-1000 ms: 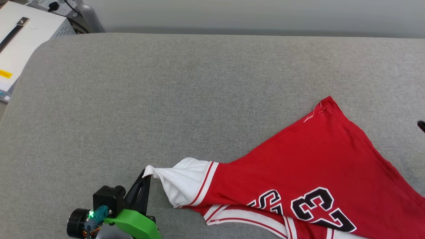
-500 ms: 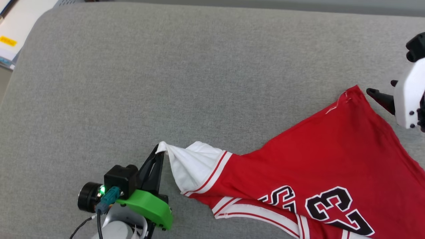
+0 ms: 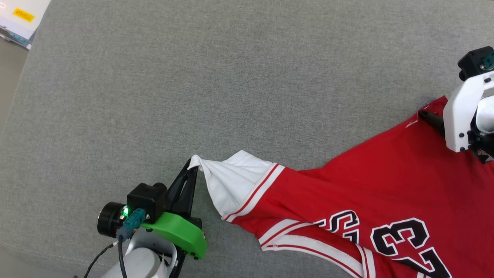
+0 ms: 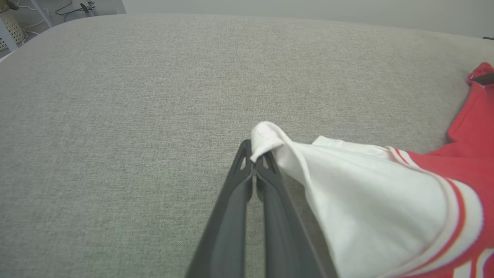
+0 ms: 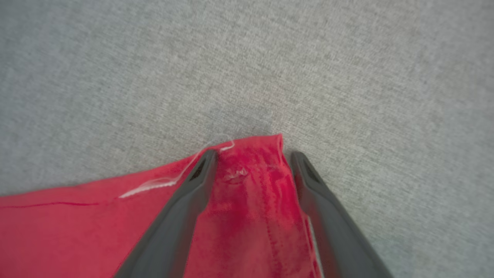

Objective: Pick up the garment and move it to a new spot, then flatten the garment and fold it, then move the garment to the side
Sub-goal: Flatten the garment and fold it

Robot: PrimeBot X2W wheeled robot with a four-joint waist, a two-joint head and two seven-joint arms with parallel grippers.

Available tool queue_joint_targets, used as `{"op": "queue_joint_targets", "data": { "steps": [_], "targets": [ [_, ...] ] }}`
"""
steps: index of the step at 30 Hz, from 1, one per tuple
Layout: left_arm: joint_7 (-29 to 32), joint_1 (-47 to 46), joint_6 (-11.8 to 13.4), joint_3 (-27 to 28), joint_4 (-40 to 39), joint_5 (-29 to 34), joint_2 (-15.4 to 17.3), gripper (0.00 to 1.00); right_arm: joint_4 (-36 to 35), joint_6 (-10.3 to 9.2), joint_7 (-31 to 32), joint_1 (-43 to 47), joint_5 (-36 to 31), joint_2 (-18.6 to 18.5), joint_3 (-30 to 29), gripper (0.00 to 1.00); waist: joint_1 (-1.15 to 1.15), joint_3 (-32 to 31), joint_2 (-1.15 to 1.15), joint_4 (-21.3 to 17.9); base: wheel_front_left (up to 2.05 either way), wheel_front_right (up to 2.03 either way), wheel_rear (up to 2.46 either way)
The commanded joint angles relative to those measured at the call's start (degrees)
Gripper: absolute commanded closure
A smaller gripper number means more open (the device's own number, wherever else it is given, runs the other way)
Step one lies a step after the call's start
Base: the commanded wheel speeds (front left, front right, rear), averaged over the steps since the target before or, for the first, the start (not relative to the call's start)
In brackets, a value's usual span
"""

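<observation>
The garment [image 3: 359, 185], a red jersey with white sleeves and black-and-white "23" lettering, lies spread over the right half of the grey surface. My left gripper [image 3: 192, 166] is shut on the tip of its white sleeve [image 3: 231, 183], which it holds pulled up and to the left; the left wrist view shows the same pinch [image 4: 254, 156] on the sleeve [image 4: 370, 193]. My right gripper [image 5: 252, 154] is open, its two fingers straddling the red hem corner [image 5: 251, 170] of the garment. In the head view one dark fingertip [image 3: 430, 117] rests at that corner by the white wrist housing.
The grey fabric-covered surface [image 3: 193, 85] stretches wide to the left and back of the garment. A white box with a yellow label [image 3: 21, 15] stands beyond the far left corner. The surface's near edge runs along the lower left.
The head camera has tilted down, so the whole picture has shifted. My right gripper came in from the right edge and now straddles the red hem corner. The left grip on the sleeve is unchanged.
</observation>
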Motion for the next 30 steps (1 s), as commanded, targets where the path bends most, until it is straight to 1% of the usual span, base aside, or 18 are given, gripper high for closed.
{"op": "queue_joint_targets", "data": {
  "steps": [1, 2, 4, 6, 10, 14, 18, 22, 24, 30],
  "targets": [
    [-0.5, -0.6, -0.2, 0.3, 0.4, 0.4, -0.1, 1.0, 2.0, 0.02, -0.1, 2.7, 2.1, 1.3, 2.5, 0.63, 0.0, -0.8, 0.0, 0.0, 0.0, 0.0, 0.0],
    [-0.5, -0.4, -0.3, 0.2, 0.6, 0.3, -0.1, 1.0, 1.8, 0.02, -1.4, 2.7, 3.0, 0.9, 3.3, 1.0, 0.0, -1.3, 0.0, -0.2, 0.0, 0.0, 0.0],
    [-0.5, -0.3, -0.6, 0.2, 1.0, 0.2, 0.0, 1.0, 1.2, 0.02, -3.2, 2.6, 4.4, -0.1, 4.5, 1.0, 0.0, -2.2, 0.0, -0.5, 0.0, 0.0, 0.0],
    [-0.7, -0.2, -0.8, 0.8, 1.3, -0.4, 0.2, 1.0, -0.6, 0.02, -6.4, 2.0, 5.4, -1.3, 5.6, 1.0, 0.0, -3.6, 0.0, -1.2, 0.0, 0.0, 0.0],
    [-0.5, -0.9, -1.5, 1.3, 1.7, -0.2, 1.7, 1.0, -3.8, 0.02, -12.5, 2.1, 8.1, -3.4, 6.3, 1.0, 0.0, -7.0, 0.0, -2.3, 0.0, 0.0, 0.0],
    [0.2, -3.0, -1.9, 2.0, 0.4, 0.0, 3.1, 1.0, -7.7, 0.02, -17.6, 2.1, 9.7, -5.4, 5.9, 1.0, 0.0, -9.7, 0.0, -3.7, 0.0, 0.0, 0.0],
    [0.9, -7.1, -3.2, 3.9, -0.2, 0.0, 5.0, 1.0, -11.3, 0.02, -22.1, 1.2, 10.0, -7.2, 4.5, 1.0, 0.0, -11.2, 0.0, -5.4, 0.0, 0.0, 0.0],
    [3.1, -13.2, -3.6, 5.4, -1.9, 1.0, 6.5, 1.0, -14.1, 0.02, -25.5, -0.5, 9.5, -7.5, 2.3, 1.0, 0.0, -11.6, 0.0, -6.9, 0.0, 0.0, 0.0],
    [4.3, -17.2, -4.6, 5.9, -2.5, 1.6, 7.2, 1.0, -15.7, 0.02, -26.5, -1.7, 9.0, -7.2, 1.0, 1.0, 0.0, -11.1, 0.0, -7.6, 0.0, 0.0, 0.0],
    [9.1, -31.7, -8.2, 7.5, -2.6, 2.4, 7.5, 1.0, -19.4, 0.02, -26.5, -7.5, 6.1, -5.8, -3.5, 1.0, 0.0, -7.0, 0.0, -9.2, 0.0, 0.0, 0.0]
  ]
}}
